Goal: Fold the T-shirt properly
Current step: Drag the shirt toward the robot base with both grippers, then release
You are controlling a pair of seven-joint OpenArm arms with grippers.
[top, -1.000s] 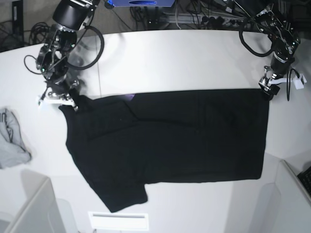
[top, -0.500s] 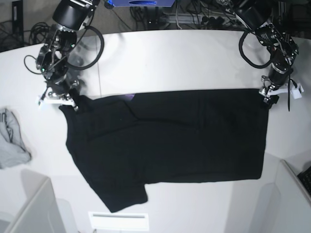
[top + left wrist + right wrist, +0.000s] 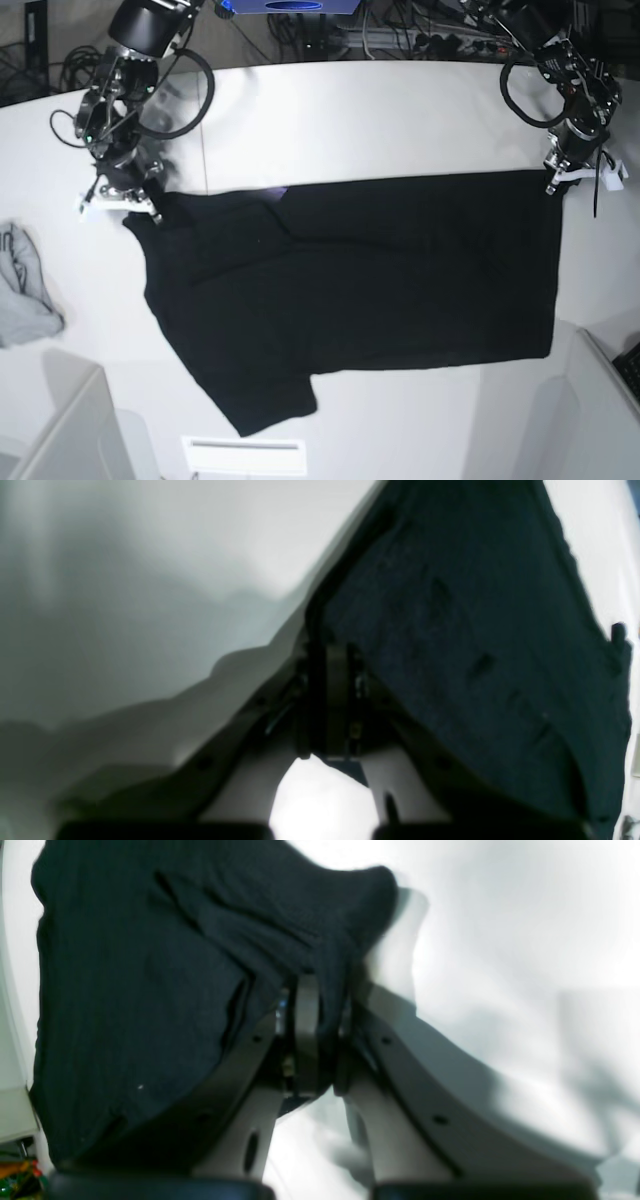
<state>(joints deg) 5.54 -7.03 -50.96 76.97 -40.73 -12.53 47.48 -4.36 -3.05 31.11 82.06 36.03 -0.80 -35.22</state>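
Note:
The black T-shirt (image 3: 350, 285) lies spread plain side up across the white table (image 3: 350, 120), one sleeve pointing to the near edge. A sliver of purple (image 3: 277, 193) shows at its far edge. My left gripper (image 3: 556, 186) is shut on the shirt's far right corner; in the left wrist view the gripper (image 3: 332, 680) pinches the black cloth (image 3: 475, 630). My right gripper (image 3: 150, 212) is shut on the far left corner; in the right wrist view the gripper (image 3: 320, 1030) clamps a bunched fold of the shirt (image 3: 150, 975).
A small light-grey cloth (image 3: 25, 285) lies crumpled at the table's left edge. White bins stand at the near left (image 3: 60, 430) and near right (image 3: 590, 410). Cables and a blue box (image 3: 290, 6) lie beyond the far edge.
The left gripper has closed on the shirt's far right corner. The whole shirt has slid a little to the right and lies flatter.

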